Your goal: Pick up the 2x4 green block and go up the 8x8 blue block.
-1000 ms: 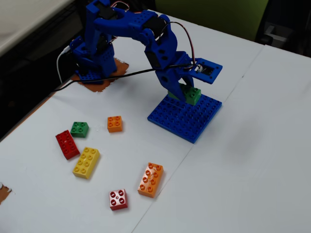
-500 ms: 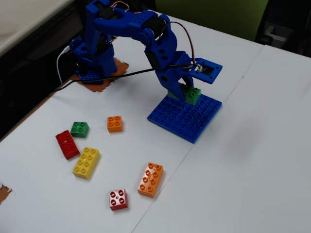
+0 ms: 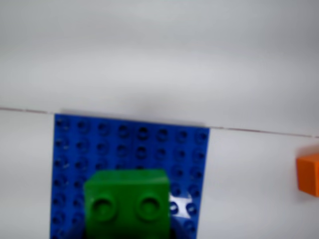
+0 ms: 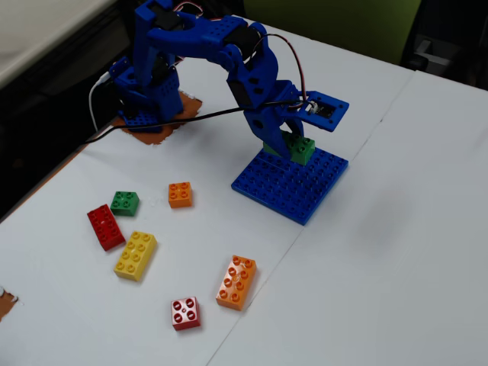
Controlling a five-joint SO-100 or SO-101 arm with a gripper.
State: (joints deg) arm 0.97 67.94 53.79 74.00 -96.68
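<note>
The 2x4 green block (image 4: 299, 149) is between the fingers of my blue gripper (image 4: 287, 145), which is shut on it. It sits at or just above the back edge of the 8x8 blue block (image 4: 293, 183); I cannot tell if they touch. In the wrist view the green block (image 3: 127, 201) fills the bottom centre, showing one end with two studs. The blue baseplate (image 3: 124, 142) lies beneath and beyond it. The gripper's fingers do not show in the wrist view.
Loose bricks lie at the left and front in the fixed view: a small green one (image 4: 124, 202), a red one (image 4: 105, 226), a yellow one (image 4: 136, 255), a small orange one (image 4: 180, 194), a long orange one (image 4: 236, 282), a small red one (image 4: 186, 313). An orange brick (image 3: 309, 174) shows at the wrist view's right edge.
</note>
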